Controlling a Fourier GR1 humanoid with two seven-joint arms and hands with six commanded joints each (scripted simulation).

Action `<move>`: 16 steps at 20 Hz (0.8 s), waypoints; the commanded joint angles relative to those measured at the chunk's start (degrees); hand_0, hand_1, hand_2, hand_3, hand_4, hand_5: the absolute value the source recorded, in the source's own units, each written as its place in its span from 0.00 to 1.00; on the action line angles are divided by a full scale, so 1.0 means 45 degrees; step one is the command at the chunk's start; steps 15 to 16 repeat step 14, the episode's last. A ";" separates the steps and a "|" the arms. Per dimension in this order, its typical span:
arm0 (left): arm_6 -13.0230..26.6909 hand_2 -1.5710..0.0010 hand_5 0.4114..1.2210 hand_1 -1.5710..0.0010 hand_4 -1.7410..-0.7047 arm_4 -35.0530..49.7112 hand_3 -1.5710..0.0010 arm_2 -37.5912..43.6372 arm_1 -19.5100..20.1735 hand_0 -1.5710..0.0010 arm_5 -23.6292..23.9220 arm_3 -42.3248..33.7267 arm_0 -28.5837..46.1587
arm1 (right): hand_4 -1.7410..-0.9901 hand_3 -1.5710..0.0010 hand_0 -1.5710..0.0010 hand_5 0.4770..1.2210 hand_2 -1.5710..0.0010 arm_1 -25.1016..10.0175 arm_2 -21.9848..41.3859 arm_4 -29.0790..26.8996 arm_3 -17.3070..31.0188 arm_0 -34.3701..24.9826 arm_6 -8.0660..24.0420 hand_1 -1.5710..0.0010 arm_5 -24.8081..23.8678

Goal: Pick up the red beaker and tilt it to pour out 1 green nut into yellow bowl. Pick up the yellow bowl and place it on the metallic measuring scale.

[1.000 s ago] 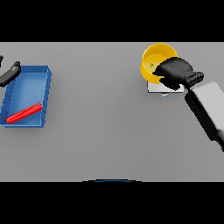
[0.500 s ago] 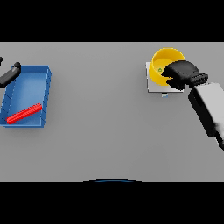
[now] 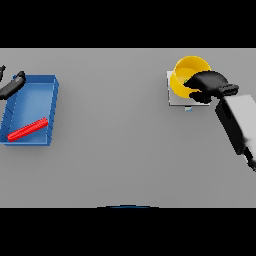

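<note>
The yellow bowl (image 3: 186, 73) stands on the metallic measuring scale (image 3: 173, 98) at the far right of the table. My right hand (image 3: 209, 85) reaches over the bowl's near right side, fingers curled round its rim. A small green speck shows inside the bowl beside the fingers. The red beaker (image 3: 27, 129) lies on its side in the blue tray (image 3: 50, 90) at the far left. My left hand (image 3: 13, 84) hangs at the tray's far left corner, fingers straight, holding nothing.
A small teal mark (image 3: 188, 108) shows at the scale's front edge. The right forearm (image 3: 239, 122) slants in from the lower right. Bare grey table lies between the tray and the scale.
The right hand and the yellow bowl have shifted a little to the right over the scale and settled there. The left hand, tray and beaker have not moved.
</note>
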 commanded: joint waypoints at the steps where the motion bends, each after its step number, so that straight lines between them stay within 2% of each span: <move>1: -0.0120 1.00 0.39 1.00 0.97 0.0006 1.00 0.0055 0.0036 1.00 -0.0056 0.0122 -0.0010 | 0.16 0.47 0.54 0.80 0.34 0.0035 -0.0106 -0.0117 0.0042 -0.0050 0.0127 0.38 0.0164; 4: -0.0158 1.00 0.38 1.00 0.98 0.0036 1.00 0.0027 -0.0080 1.00 -0.0190 0.0232 -0.0059 | 0.27 0.61 0.76 0.61 0.56 0.0023 0.0029 0.0035 0.0246 -0.0092 0.0150 0.63 0.0276; 7: -0.0257 1.00 0.36 1.00 0.98 -0.0057 1.00 -0.0018 -0.0088 1.00 -0.0083 0.0183 -0.0027 | 0.34 0.69 0.88 0.51 0.72 -0.0037 0.0269 0.0269 0.0449 -0.0198 -0.0251 0.81 0.0241; 8: -0.0023 1.00 0.36 1.00 0.98 -0.0036 1.00 -0.0003 -0.0021 1.00 -0.0056 0.0101 -0.0090 | 0.36 0.71 0.90 0.49 0.76 -0.0080 0.0334 0.0333 0.0446 -0.0212 -0.0335 0.84 0.0229; 10: -0.0150 1.00 0.35 1.00 0.98 0.0035 1.00 0.0068 -0.0035 1.00 -0.0121 0.0265 -0.0013 | 0.40 0.76 0.94 0.45 0.84 -0.0079 0.0314 0.0307 0.0540 -0.0257 -0.0270 0.90 0.0374; 12: -0.0287 1.00 0.35 1.00 0.99 0.0014 1.00 0.0097 0.0058 1.00 -0.0064 0.0189 0.0075 | 0.42 0.79 0.96 0.41 0.90 -0.0113 0.0265 0.0273 0.0559 -0.0300 0.0067 0.94 0.0631; 16: -0.0115 1.00 0.35 1.00 0.99 -0.0022 1.00 0.0046 0.0033 1.00 -0.0127 0.0181 -0.0080 | 0.44 0.83 0.97 0.38 0.93 -0.0196 0.0234 0.0190 0.0373 -0.0175 0.0134 0.96 0.0799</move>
